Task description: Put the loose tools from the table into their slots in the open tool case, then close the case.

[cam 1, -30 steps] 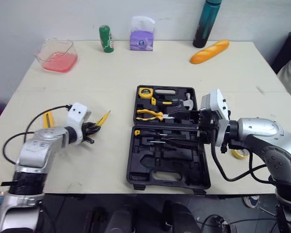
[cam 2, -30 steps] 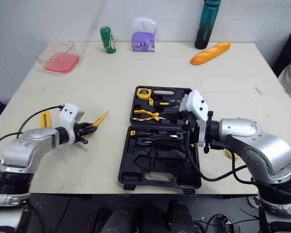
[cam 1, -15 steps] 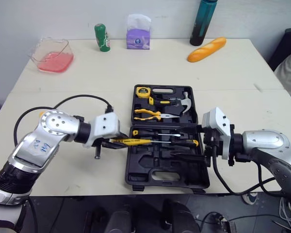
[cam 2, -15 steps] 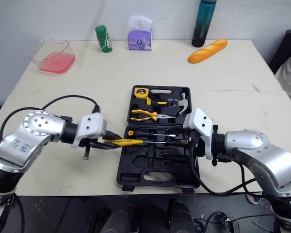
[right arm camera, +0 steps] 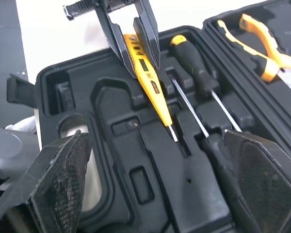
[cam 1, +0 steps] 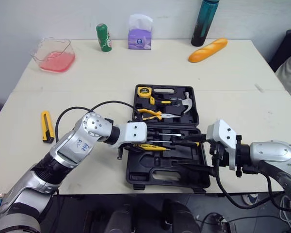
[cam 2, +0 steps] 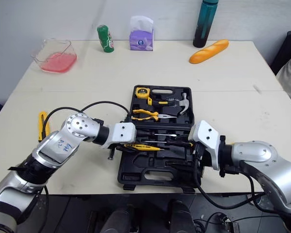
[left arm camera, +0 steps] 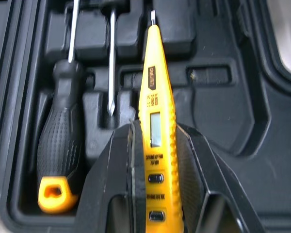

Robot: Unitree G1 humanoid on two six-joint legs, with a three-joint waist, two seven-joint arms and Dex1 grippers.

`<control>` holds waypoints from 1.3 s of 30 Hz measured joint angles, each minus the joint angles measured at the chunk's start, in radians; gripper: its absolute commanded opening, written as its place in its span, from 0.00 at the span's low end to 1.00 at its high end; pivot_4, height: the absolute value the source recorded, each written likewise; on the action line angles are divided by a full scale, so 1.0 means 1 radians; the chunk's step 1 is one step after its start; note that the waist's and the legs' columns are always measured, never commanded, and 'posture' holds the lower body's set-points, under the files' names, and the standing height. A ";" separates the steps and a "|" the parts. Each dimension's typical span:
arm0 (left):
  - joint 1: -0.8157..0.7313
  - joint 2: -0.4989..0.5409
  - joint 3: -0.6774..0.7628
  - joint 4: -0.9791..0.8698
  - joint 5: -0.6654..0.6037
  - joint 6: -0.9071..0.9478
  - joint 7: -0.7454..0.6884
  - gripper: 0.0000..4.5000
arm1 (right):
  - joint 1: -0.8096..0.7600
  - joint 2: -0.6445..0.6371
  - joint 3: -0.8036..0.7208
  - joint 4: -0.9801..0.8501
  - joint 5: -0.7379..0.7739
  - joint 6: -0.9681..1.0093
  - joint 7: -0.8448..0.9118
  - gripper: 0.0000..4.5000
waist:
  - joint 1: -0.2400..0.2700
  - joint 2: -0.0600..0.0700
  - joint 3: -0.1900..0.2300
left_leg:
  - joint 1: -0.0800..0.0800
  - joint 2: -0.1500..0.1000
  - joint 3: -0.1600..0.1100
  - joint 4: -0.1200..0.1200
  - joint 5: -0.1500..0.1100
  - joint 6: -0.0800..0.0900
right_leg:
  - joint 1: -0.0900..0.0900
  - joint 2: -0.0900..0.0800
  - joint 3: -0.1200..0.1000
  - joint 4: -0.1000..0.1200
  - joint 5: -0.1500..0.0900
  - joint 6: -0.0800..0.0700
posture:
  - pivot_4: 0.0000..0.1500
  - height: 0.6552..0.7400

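Observation:
The black tool case (cam 1: pixel 141 167) lies open in the middle of the table. Its far half holds a yellow tape measure (cam 1: pixel 144 91), pliers (cam 1: pixel 153 114) and a hammer (cam 1: pixel 184 103). Black-and-yellow screwdrivers (cam 1: pixel 177 137) lie in the near half. My left gripper (cam 1: pixel 136 144) is shut on a yellow tester pen (left arm camera: pixel 157 107), held low over the near half beside a screwdriver (left arm camera: pixel 60 145). Its tip points across the case. My right gripper (cam 1: pixel 196 154) stands open at the case's right edge, nothing between its fingers (right arm camera: pixel 53 189). A yellow utility knife (cam 1: pixel 47 126) lies loose on the table, far left.
Along the table's far edge stand a pink container (cam 1: pixel 54 51), a green bottle (cam 1: pixel 103 38), a purple tissue pack (cam 1: pixel 139 33), a dark teal bottle (cam 1: pixel 203 23) and a bread loaf (cam 1: pixel 208 50). A black cable loops from my left arm over the table.
My left gripper has carried the yellow tester pen from the table's left side over the case's near half. My right gripper has drawn back to the case's right edge.

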 measured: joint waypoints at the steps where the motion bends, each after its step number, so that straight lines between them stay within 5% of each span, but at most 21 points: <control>1: -0.004 -0.012 -0.005 0.006 0.011 -0.003 0.003 0.12 | 0.005 0.000 -0.004 -0.002 -0.002 0.000 -0.003 1.00 | 0.000 0.000 0.000 | 0.001 0.000 -0.001 0.001 0.000 0.000 | 0.001 0.000 0.000 0.000 0.000 0.000 | 1.00 0.94; 12: -0.018 -0.076 -0.014 0.038 0.060 -0.017 0.015 0.12 | 0.041 -0.001 -0.016 -0.015 -0.009 0.002 -0.023 1.00 | 0.003 0.000 0.000 | 0.000 -0.001 -0.005 0.001 0.000 0.000 | 0.003 0.000 -0.001 -0.001 0.000 0.000 | 1.00 0.94; 20: -0.035 -0.081 -0.004 0.033 0.035 0.062 -0.033 0.94 | 0.042 -0.001 -0.034 -0.014 -0.009 0.003 -0.030 1.00 | 0.001 0.000 0.000 | 0.000 -0.001 -0.005 0.001 0.000 0.001 | 0.003 0.000 -0.001 -0.001 0.000 0.001 | 1.00 0.94; 28: -0.022 -0.111 0.135 0.067 -0.084 -0.040 -0.074 0.99 | 0.037 -0.001 -0.034 -0.007 -0.009 0.002 -0.031 1.00 | 0.003 0.000 0.000 | 0.000 -0.001 -0.005 0.002 0.000 0.001 | 0.004 -0.001 -0.001 -0.001 0.000 0.001 | 1.00 0.94; 31: 0.027 -0.151 0.187 0.141 -0.136 -0.199 -0.100 0.80 | 0.034 0.002 -0.034 -0.006 -0.009 -0.001 -0.029 1.00 | 0.001 0.000 0.000 | 0.001 -0.001 -0.005 0.002 0.000 0.001 | 0.004 -0.001 -0.001 -0.001 0.000 0.001 | 1.00 0.94; 39: 0.067 -0.209 0.190 0.308 -0.141 -0.373 -0.130 0.02 | 0.023 0.011 -0.033 -0.002 -0.007 -0.001 -0.020 1.00 | 0.004 0.000 0.000 | 0.000 -0.002 -0.005 0.003 0.001 0.001 | 0.004 -0.001 -0.002 -0.001 0.001 0.001 | 1.00 0.94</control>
